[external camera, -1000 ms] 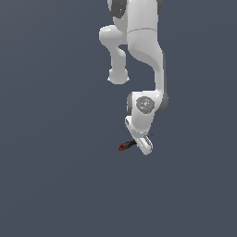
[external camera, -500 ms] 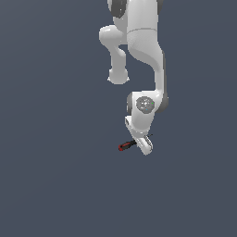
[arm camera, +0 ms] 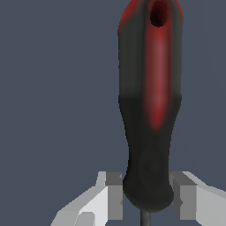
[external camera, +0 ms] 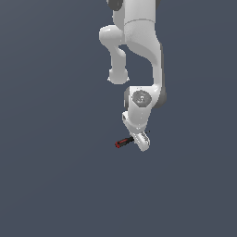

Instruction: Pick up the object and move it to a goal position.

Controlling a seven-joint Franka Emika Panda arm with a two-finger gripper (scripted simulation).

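The screwdriver [external camera: 124,141] lies just below the centre of the exterior frame, its red butt pointing toward that view's left and its other end running in under the gripper [external camera: 141,141]. It looks small, stiff and probably light, so weight should be no trouble. The worry is the smooth, rounded handle, which could roll or swivel between flat pads. The sensible hold is on the thick black part of the handle near the shaft, not on the thin metal.

The wrist view shows what the exterior view cannot: the handle of the screwdriver [arm camera: 150,123] fills the frame, red toward its butt, black lower down, and the gripper [arm camera: 148,201] has one finger [arm camera: 114,198] on each side of the black end. The jaws are closed on the handle and hold it. The exterior view alone gives the arm's pose and the plain grey bench [external camera: 51,185].
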